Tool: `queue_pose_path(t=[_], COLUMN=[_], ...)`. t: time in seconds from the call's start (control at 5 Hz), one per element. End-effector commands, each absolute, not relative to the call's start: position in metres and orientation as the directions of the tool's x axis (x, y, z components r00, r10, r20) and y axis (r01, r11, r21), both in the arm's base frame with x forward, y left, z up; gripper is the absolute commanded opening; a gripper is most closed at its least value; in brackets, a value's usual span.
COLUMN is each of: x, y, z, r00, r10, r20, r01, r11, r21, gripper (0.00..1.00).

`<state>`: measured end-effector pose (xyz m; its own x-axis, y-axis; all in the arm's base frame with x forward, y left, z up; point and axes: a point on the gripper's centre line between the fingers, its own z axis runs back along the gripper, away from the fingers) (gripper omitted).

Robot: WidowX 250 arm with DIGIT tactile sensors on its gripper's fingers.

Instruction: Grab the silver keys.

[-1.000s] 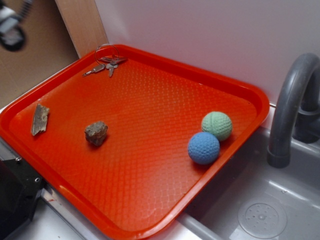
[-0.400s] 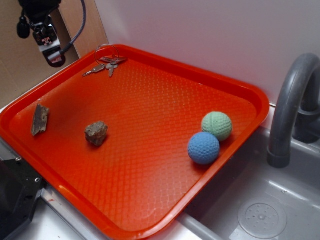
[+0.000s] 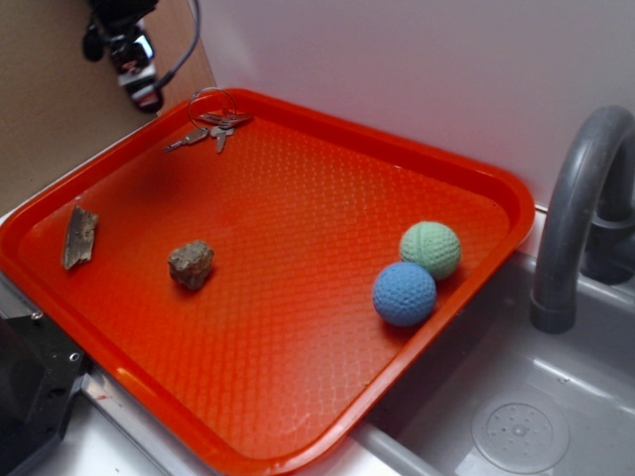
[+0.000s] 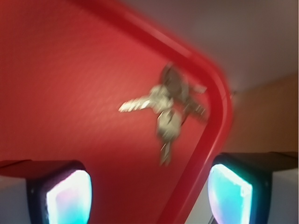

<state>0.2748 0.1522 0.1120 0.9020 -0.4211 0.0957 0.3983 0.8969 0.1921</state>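
The silver keys (image 3: 210, 126) lie on a thin wire ring in the far left corner of the orange tray (image 3: 327, 297). In the wrist view the keys (image 4: 164, 108) are blurred, ahead of the gripper and close to the tray's rim (image 4: 212, 116). My gripper (image 3: 124, 45) hangs high at the upper left, above and left of the keys, outside the tray's edge. In the wrist view the gripper (image 4: 149, 198) is open and empty, with its two fingertips (image 4: 70, 198) wide apart at the bottom of the frame.
A brown rock (image 3: 190, 264) and a flat wood chip (image 3: 79, 236) lie on the tray's left side. A green ball (image 3: 431, 249) and a blue ball (image 3: 404, 294) sit at its right edge. A grey faucet (image 3: 575, 213) and sink (image 3: 516, 416) are at the right. A white wall stands behind.
My gripper has moved right along the top left, from the frame's far left edge to just left of the keys. The keys and other objects have not moved.
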Motion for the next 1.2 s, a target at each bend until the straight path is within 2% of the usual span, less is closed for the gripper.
queue_pose_path(t=[0.0, 0.2, 0.4, 0.8, 1.0], x=[0.307, 0.309, 0.303, 0.292, 0.295], y=[0.165, 0.159, 0.157, 0.155, 0.157], z=[0.1, 0.077, 0.07, 0.085, 0.076], r00=[0.877, 0.867, 0.93, 0.954, 0.953], r10=[-0.471, -0.491, -0.348, -0.298, -0.302], r20=[0.095, 0.086, 0.115, 0.045, 0.039], r01=[0.448, 0.473, 0.339, 0.286, 0.288], r11=[0.873, 0.866, 0.936, 0.941, 0.936], r21=[0.195, 0.163, 0.092, 0.18, 0.204], gripper=[1.0, 1.0, 0.0, 0.0, 0.0])
